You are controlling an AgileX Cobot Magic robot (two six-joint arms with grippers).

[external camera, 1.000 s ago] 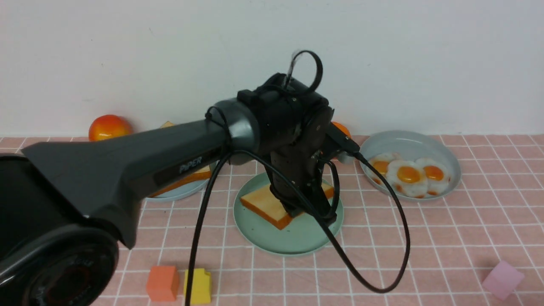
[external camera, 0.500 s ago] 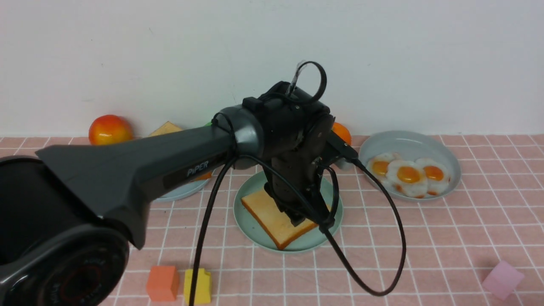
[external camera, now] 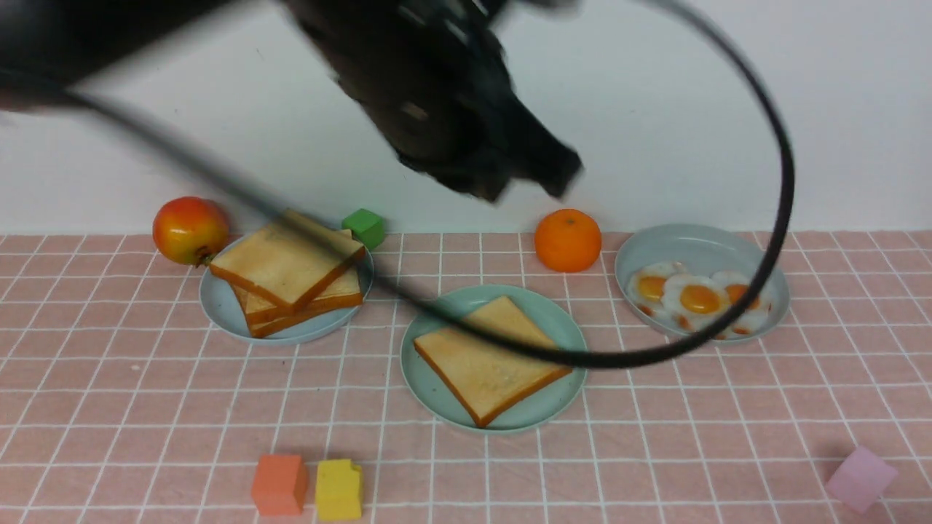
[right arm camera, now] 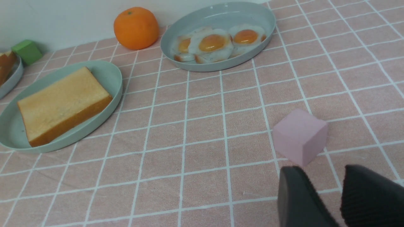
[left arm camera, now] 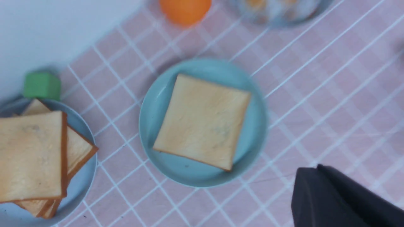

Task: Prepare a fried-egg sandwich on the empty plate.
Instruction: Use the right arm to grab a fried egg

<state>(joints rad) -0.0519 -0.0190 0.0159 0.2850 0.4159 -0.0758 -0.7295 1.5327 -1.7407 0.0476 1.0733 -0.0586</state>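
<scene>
The left claw (external camera: 528, 182) hangs high above the desk (external camera: 728, 407) as a dark blur; it is nearly closed. The right claw (right arm camera: 325, 170) sits low over the desk, its fingers a narrow gap apart with nothing between them, just beside a pink cube (right arm camera: 300, 135). The green plate (external camera: 429, 378) lies mid-desk with one toast slice (external camera: 489, 356) flat on it. To its right a grey dish (external camera: 699, 236) holds fried eggs (external camera: 700, 297). To its left a pale plate (external camera: 218, 316) bears a toast stack (external camera: 287, 280). An orange (external camera: 568, 240) stands behind.
</scene>
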